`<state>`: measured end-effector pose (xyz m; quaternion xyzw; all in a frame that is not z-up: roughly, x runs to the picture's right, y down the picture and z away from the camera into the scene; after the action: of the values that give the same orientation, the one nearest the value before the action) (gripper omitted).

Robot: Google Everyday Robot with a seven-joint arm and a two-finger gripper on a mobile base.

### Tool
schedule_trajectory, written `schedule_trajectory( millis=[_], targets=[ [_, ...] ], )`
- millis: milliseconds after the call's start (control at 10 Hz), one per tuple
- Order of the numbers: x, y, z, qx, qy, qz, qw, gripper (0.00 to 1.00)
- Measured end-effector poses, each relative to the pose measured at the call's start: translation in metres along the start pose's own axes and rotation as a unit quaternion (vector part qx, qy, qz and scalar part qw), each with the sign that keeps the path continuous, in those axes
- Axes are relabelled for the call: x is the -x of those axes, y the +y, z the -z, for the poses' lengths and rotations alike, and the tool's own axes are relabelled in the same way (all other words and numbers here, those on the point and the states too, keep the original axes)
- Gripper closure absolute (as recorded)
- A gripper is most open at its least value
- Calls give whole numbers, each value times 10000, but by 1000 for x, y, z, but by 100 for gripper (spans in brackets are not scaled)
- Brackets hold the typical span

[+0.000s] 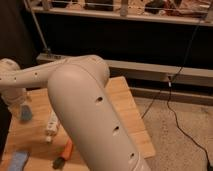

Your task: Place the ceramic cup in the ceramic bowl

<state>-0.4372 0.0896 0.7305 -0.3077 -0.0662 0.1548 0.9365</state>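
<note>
**A:** Where is the gripper found in the camera view?

**B:** The gripper [21, 104] is seen at the far left, hung below the wrist end of the arm [95, 115], low over the left part of the wooden table [122, 100].

**A:** What can be said of its state?

**B:** It is taken to be released, with the jaws stood wide. Nothing is seen to be grasped, though that corner is dim and little detail can be made out.

**A:** Where is the ceramic cup placed?

**B:** The ceramic cup [25, 113] is seen as a small blue-grey shape on the table, right under the gripper. Whether the two are touching cannot be told.

**A:** And the ceramic bowl?

**B:** The ceramic bowl cannot be made out. Much of the table is covered by the pale, bulky arm, which is stretched across the foreground from lower right to upper left.

**A:** What else is laid on the table?

**B:** A white bottle-like object [51, 125] is laid to the right of the cup, apart from it. An orange carrot [65, 151] is found nearer the front edge, partly cut off by the arm. A speckled blue pad [17, 161] is laid at the front left corner, well apart from the cup.
</note>
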Motion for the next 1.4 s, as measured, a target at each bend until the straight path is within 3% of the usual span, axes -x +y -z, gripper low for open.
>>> schedule_trajectory(
  millis=[600,1000,1400],
  targets=[
    [28,18,-25,-81,-362,548,9978,35],
    [33,37,-46,-49,-267,833,9962,35],
    [45,22,-54,-289,-205,817,9960,35]
  ],
)
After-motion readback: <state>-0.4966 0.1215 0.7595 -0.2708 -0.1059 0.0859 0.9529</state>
